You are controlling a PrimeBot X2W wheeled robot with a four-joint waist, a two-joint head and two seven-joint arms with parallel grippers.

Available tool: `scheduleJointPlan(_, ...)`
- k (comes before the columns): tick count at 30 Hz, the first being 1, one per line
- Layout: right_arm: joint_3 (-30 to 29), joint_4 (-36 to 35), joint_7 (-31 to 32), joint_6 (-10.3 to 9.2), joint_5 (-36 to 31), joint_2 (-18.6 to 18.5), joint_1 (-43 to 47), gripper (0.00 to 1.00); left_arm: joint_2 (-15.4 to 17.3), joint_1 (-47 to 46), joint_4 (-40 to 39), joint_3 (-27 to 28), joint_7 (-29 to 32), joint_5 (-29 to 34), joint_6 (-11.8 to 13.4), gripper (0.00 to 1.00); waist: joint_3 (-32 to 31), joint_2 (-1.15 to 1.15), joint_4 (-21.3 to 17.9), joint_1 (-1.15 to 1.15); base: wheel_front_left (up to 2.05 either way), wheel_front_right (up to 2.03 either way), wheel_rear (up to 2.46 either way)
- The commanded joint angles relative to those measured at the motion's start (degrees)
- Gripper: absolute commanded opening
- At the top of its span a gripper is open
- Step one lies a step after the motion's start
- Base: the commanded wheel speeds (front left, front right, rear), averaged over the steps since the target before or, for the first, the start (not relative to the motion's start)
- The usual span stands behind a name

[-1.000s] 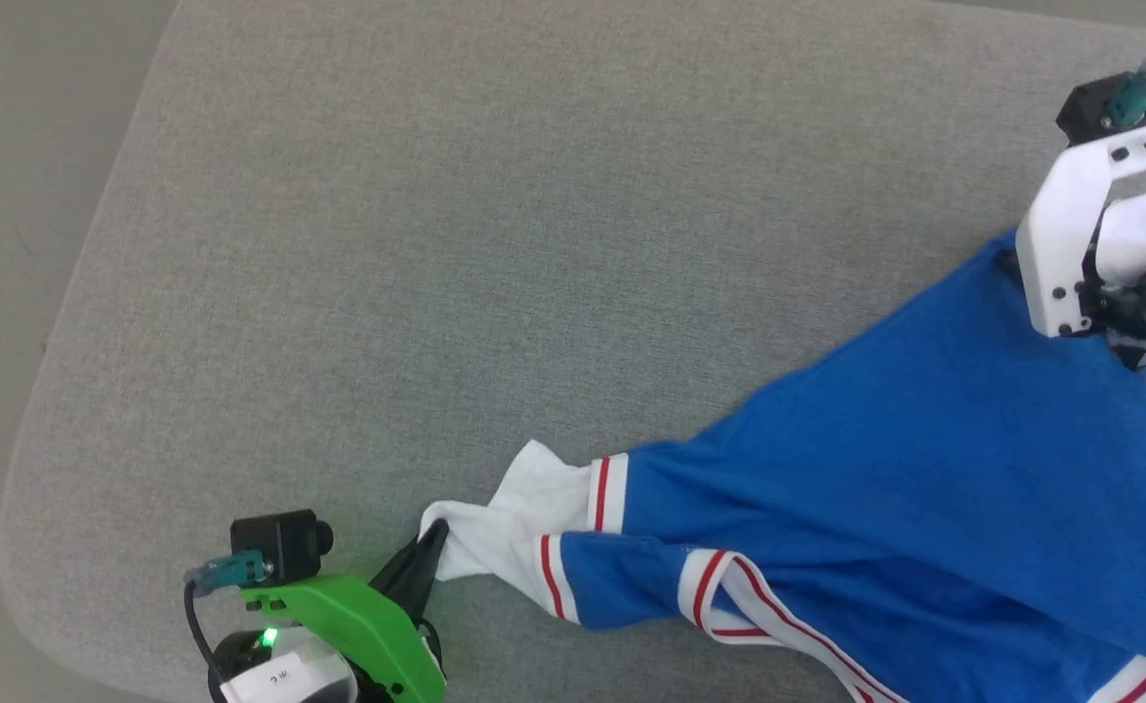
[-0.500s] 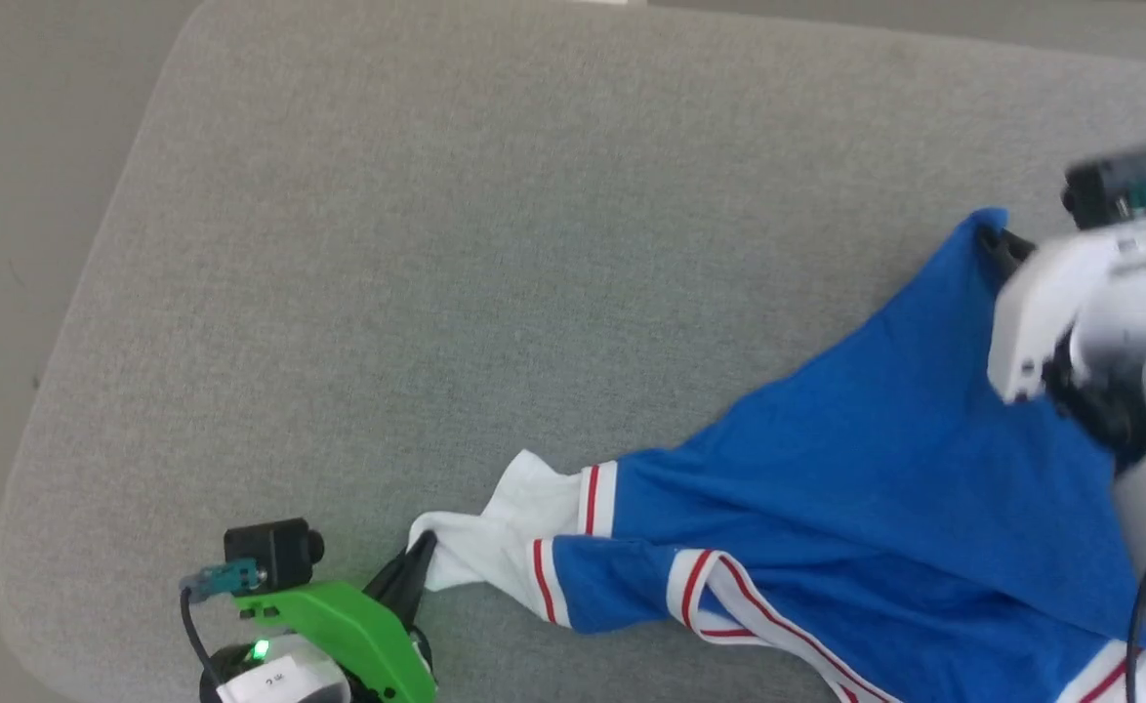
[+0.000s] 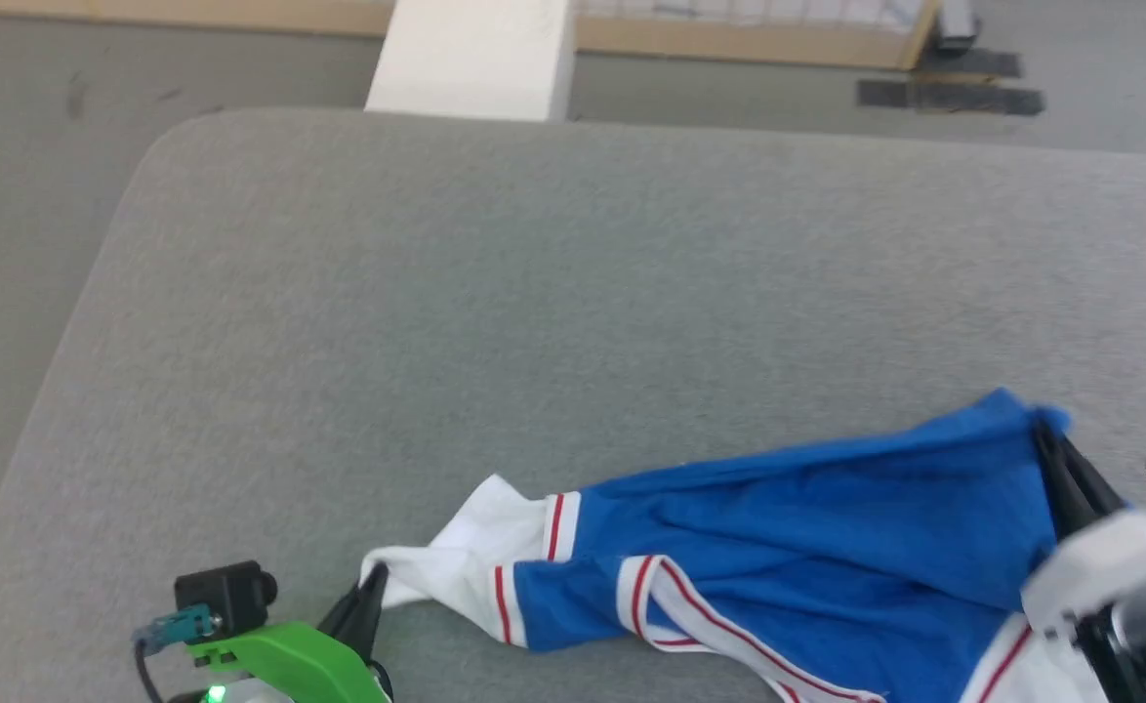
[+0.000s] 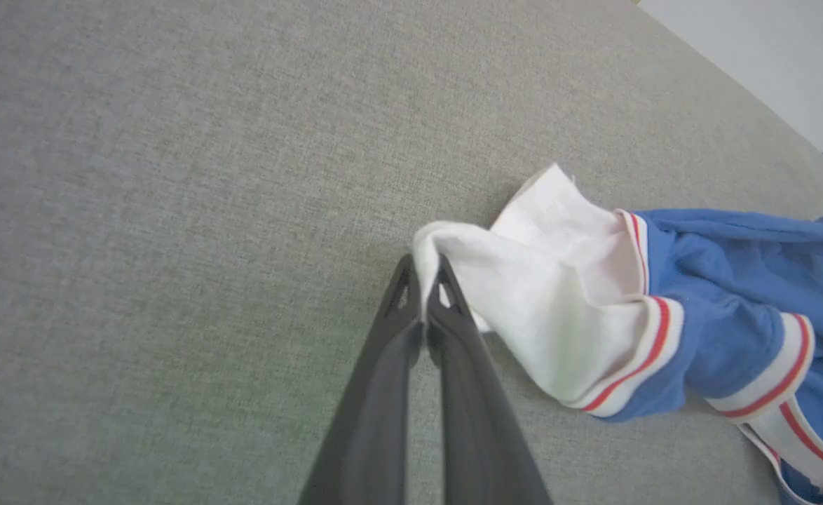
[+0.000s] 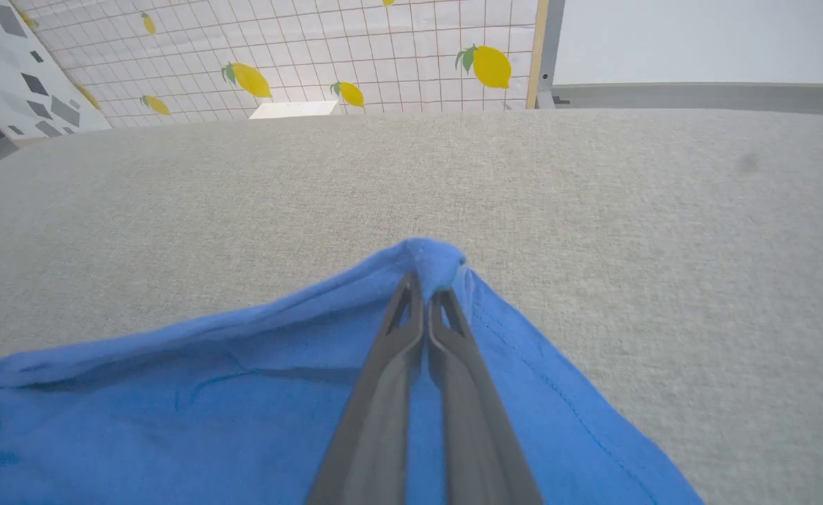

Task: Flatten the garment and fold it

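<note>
"What is the robot doing with that blue jersey T-shirt (image 3: 807, 527)?"

"It is on the flattening part, I think. The shirt lies all bunched up in the lower right of the head view, on the grey padded table (image 3: 534, 293). It is not flat, and no fold is made yet."

"Does it have hold of the shirt?"

"Yes, at both ends. The left gripper (image 4: 424, 272) is pinched tight on the tip of the white sleeve (image 4: 524, 301), in the middle of its wrist view. The right gripper (image 5: 425, 289) is pinched tight on a blue corner (image 5: 434, 258), in the middle of its own wrist view."

"So what comes next?"

"My guess is the two arms need to pull apart and lift a little, so the cloth goes tight and the wrinkles drop out. Then they can lay it down smooth. They should pull softly, or a pinched bit could slip free."

"Can you see the whole shirt?"

"No. The bottom right edge of the head view cuts it off, and the right arm (image 3: 1110, 566) is blurry there. A white bit with a red stripe at the bottom right might be the other sleeve, but too little shows. I cannot tell which side faces up"
</note>
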Motion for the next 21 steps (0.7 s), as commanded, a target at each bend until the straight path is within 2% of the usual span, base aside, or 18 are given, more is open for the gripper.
scheduleJointPlan(1,-1.40,-1.60,0.16,-0.08,-0.15,0.94,2.05,0.00,0.33,0.28,-0.64,0.32,-0.99,0.06,-0.06,0.00,-3.13,0.29,-3.29,0.00,0.00,0.00,0.00)
scheduleJointPlan(6,-4.69,-7.47,2.55,-0.08,-0.61,3.09,6.66,0.00,0.43,-2.13,-1.90,1.66,-4.54,-0.28,-1.98,0.00,-4.21,0.29,-5.30,0.00,0.00,0.00,0.00)
scheduleJointPlan(12,-5.49,-12.52,6.78,-0.08,-0.71,3.50,7.31,0.00,-0.37,-8.54,-2.69,2.99,-6.86,-2.14,-4.29,0.00,-4.80,0.29,-6.85,0.00,0.00,0.00,0.00)
scheduleJointPlan(16,-5.26,-15.58,10.48,-0.08,-0.67,1.23,4.42,0.00,-0.89,-16.08,-3.12,3.54,-5.67,-4.26,-5.44,0.00,-4.04,0.29,-7.64,0.00,0.00,0.00,0.00)
scheduleJointPlan(21,-4.20,-17.75,15.78,-0.08,-0.57,-3.21,-4.28,0.00,-0.88,-28.79,-1.75,4.64,-2.46,-7.16,-6.26,0.00,-0.79,0.29,-9.09,0.00,0.00,0.00,0.00)
